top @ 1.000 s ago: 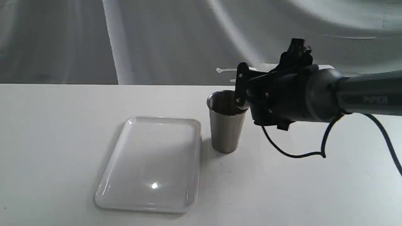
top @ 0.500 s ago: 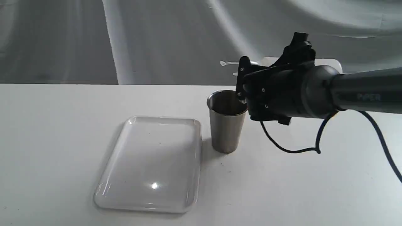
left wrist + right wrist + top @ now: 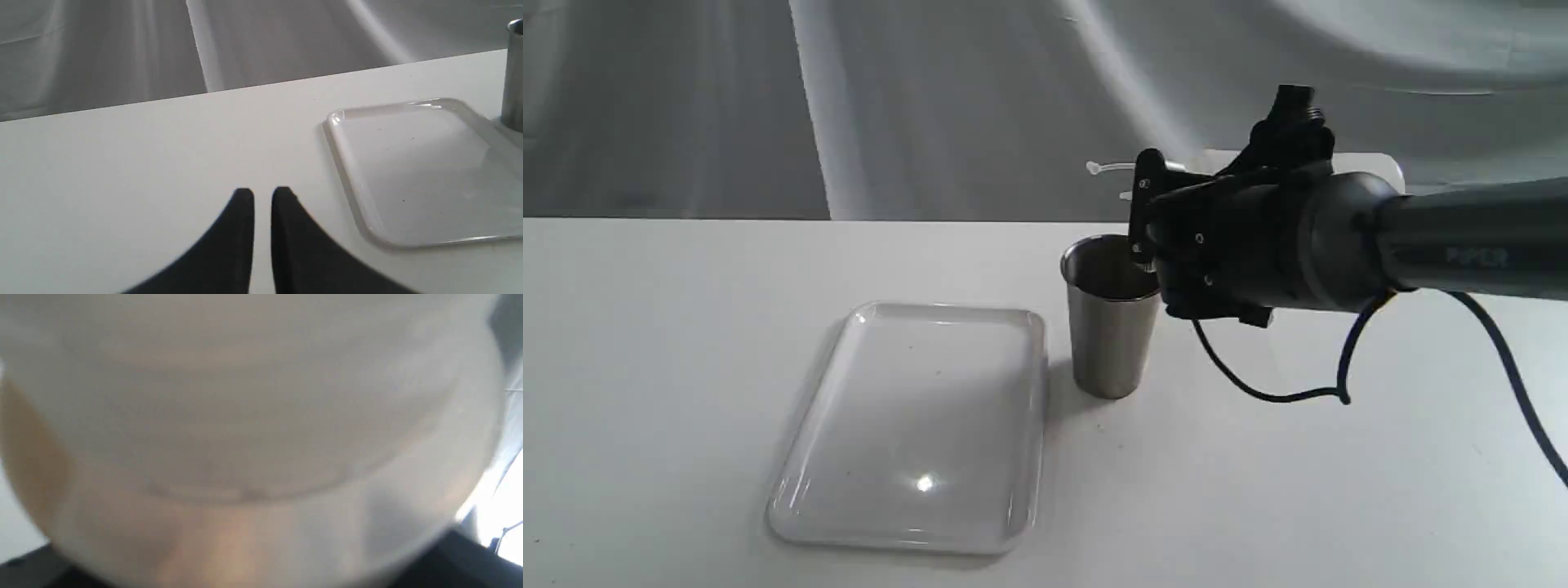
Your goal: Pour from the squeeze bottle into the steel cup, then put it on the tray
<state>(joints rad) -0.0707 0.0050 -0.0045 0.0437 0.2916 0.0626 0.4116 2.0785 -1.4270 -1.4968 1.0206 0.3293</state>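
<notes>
Exterior view, centre right: right end effector (image 3: 1147, 216) grasping the tipped squeeze bottle (image 3: 253, 416) risks spilling beside the steel cup (image 3: 1109, 327) if misaligned.

- This looks like a staged robot test set-up rather than a home or a kitchen; the plain white counter (image 3: 686, 367) is bare apart from a few props
- Behind the counter hangs a pale grey cloth backdrop (image 3: 931, 98), creased and draped, closing off whatever lies beyond it
- A black robot arm (image 3: 1462, 245) reaches in from the right side with a loose black cable (image 3: 1282, 396) looping under it; faint lettering shows on its grey tube
- The props are few and plain: a glossy white tray (image 3: 792, 506) and a steel cup (image 3: 1111, 343) standing just beside it; nothing domestic surrounds them
- Lighting is flat and even, with one bright glint on the tray
</notes>
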